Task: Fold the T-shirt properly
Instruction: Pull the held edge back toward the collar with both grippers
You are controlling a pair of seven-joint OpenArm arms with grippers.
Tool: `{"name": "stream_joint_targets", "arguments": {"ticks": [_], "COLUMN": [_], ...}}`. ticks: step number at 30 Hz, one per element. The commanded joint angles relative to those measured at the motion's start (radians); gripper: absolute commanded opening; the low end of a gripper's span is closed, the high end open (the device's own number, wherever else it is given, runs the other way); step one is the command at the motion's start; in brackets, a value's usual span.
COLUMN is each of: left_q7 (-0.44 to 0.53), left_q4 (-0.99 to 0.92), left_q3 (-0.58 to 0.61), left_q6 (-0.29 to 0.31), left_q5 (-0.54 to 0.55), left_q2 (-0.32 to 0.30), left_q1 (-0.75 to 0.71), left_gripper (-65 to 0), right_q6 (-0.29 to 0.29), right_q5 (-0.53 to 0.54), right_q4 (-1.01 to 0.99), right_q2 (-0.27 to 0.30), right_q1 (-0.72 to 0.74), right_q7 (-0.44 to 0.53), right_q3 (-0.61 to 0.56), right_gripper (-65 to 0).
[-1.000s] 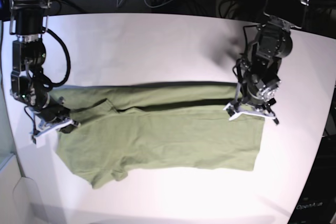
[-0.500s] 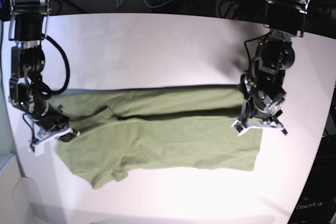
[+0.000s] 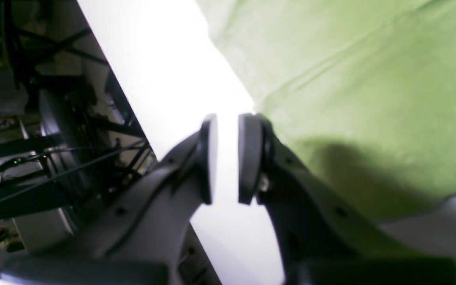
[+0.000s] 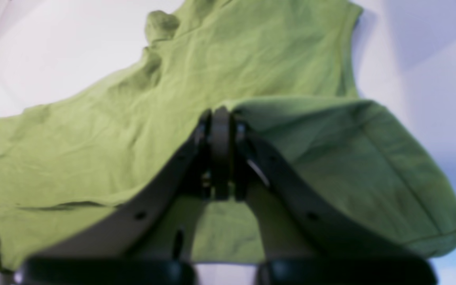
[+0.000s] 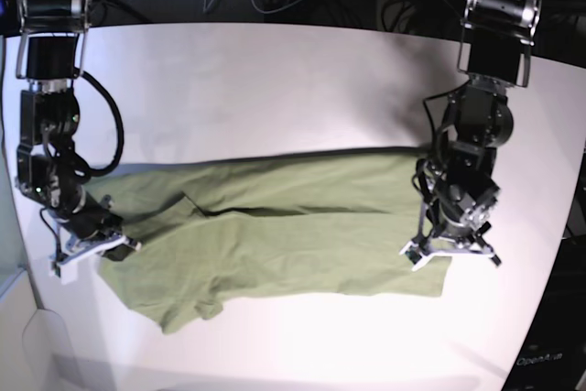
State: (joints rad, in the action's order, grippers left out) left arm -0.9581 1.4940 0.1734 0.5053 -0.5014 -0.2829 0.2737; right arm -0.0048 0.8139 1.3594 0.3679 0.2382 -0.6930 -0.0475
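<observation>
Overlying white table (image 5: 275,80), T-shirt (image 5: 293,235).

One T-shirt (image 5: 275,235), one table (image 5: 275,89), two arms.

The T-shirt (image 5: 275,231) lies folded lengthwise across the desk (image 5: 275,80), nearer its front edge, the right gripper (image 5: 92,249) at its left end, the left gripper (image 5: 449,254) at its right end.

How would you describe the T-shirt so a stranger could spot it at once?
Find the white table between the two robot arms. Across its middle lies the T-shirt, lengthwise from arm to arm. It is the only cloth there: plain olive green, wrinkled, partly folded over itself.
</observation>
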Motion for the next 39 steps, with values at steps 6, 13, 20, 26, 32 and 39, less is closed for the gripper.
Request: {"name": "stream_joint_targets", "arguments": {"ticks": [6,13,20,26,32,39], "left_q7": [0.008,0.055,0.055,0.055,0.093,0.13], "left_q4": [-0.045,-0.057,-0.057,-0.057,-0.059,-0.08], "left_q3": [-0.004,-0.007,-0.007,-0.005,-0.01,-0.012], "left_q6": [-0.006,-0.006,-0.007,-0.007,-0.012,-0.014], "left_q5": [-0.012,-0.012,-0.006,-0.006,-0.004,-0.013], "left_q2": [0.001,0.006,0.006,0.006,0.011,0.038], "left_q1": [0.029,-0.014,-0.043,-0.055,-0.081,-0.093], "left_gripper": [-56.6,-56.6,-56.6,-56.6,-56.6,-56.6], "right_q6": [-0.007,-0.007,-0.001,0.081,0.084,0.085], "right_q5": [0.011,0.011,0.011,0.012,0.011,0.011], "right_q4": [0.015,-0.025,-0.11,-0.108,-0.127,-0.208], "right_q2": [0.009,0.003,0.006,0.024,0.044,0.049], "right_q1": [0.031,0.033,0.051,0.076,0.059,0.034], "right_q7": [0.025,0.02,-0.003,-0.046,-0.021,0.042], "right_q3": [0.007,0.007,0.005,-0.007,-0.005,-0.007], "right_gripper": [-64.6,-64.1,-38.4,-25.8,-32.9,-65.0]}}
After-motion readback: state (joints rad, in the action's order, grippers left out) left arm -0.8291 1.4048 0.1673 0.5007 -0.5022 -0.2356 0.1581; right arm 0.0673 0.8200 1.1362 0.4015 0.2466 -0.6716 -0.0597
